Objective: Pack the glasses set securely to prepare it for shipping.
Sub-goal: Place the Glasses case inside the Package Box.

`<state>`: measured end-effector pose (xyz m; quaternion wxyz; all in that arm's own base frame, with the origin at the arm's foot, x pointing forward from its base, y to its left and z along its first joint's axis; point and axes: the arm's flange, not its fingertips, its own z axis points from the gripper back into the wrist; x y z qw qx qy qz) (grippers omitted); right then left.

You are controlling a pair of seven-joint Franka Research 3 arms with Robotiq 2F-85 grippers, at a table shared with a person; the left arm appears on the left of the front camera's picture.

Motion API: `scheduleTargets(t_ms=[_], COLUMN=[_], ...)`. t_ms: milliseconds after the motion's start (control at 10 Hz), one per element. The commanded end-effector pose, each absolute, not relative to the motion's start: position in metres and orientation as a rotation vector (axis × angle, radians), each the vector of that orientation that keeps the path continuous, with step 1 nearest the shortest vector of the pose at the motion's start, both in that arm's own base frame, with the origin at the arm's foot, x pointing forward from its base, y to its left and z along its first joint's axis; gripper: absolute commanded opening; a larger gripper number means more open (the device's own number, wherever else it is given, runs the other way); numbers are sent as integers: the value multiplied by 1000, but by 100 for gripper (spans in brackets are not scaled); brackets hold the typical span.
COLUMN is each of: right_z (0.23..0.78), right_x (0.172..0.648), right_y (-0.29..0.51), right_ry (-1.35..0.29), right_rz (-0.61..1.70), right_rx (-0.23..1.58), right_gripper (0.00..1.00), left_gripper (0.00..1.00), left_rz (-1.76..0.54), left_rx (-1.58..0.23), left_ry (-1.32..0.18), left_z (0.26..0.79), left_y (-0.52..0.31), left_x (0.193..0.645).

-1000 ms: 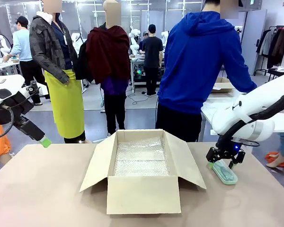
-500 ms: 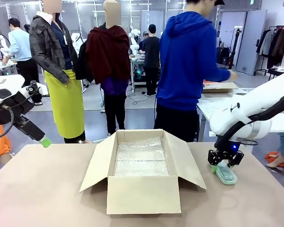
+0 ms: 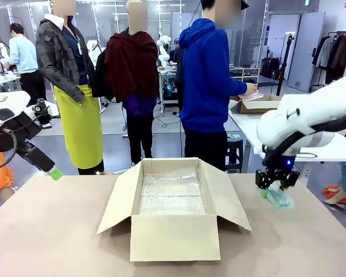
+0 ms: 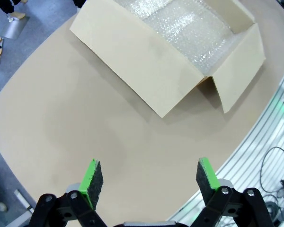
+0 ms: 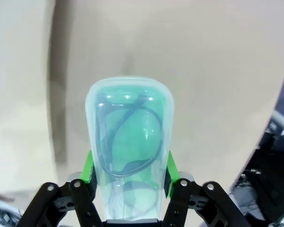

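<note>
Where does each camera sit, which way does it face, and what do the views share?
Front view: fixed between the arms, facing across the table to a person in blue; left gripper open, right gripper shut on the mint green case.
Left wrist view: looks down past its open fingers at the cardboard box.
Right wrist view: looks along its fingers clamping the case, table beyond.
Shared: front and left wrist views both show the box.

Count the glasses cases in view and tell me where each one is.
1. The mint green case is gripped by the right gripper, right of the cardboard box. Others may be hidden.
</note>
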<state>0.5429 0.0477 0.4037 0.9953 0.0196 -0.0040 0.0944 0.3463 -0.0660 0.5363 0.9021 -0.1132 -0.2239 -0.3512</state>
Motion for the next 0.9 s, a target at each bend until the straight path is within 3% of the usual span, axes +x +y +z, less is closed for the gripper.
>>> scheduleTargets(t_ms=[0,400,600,800], right_z=[462,520,524,498], right_x=[527,512,536,571], right_y=[77,185,268,313], right_ry=[38,44,-100,-80], right_rz=[590,1441,1574,1662], right_rx=[-4,-15,-76,-82], right_gripper=[32,32,32,32], left_gripper=[100,100,100,100], left_rz=[-732,-732,-732,-732], left_rx=[-239,-239,-239,-239], left_ry=[-471,-471,-471,-471], left_z=[538,538,538,538], left_y=[-65,-65,-65,-65], left_x=[347,347,347,347])
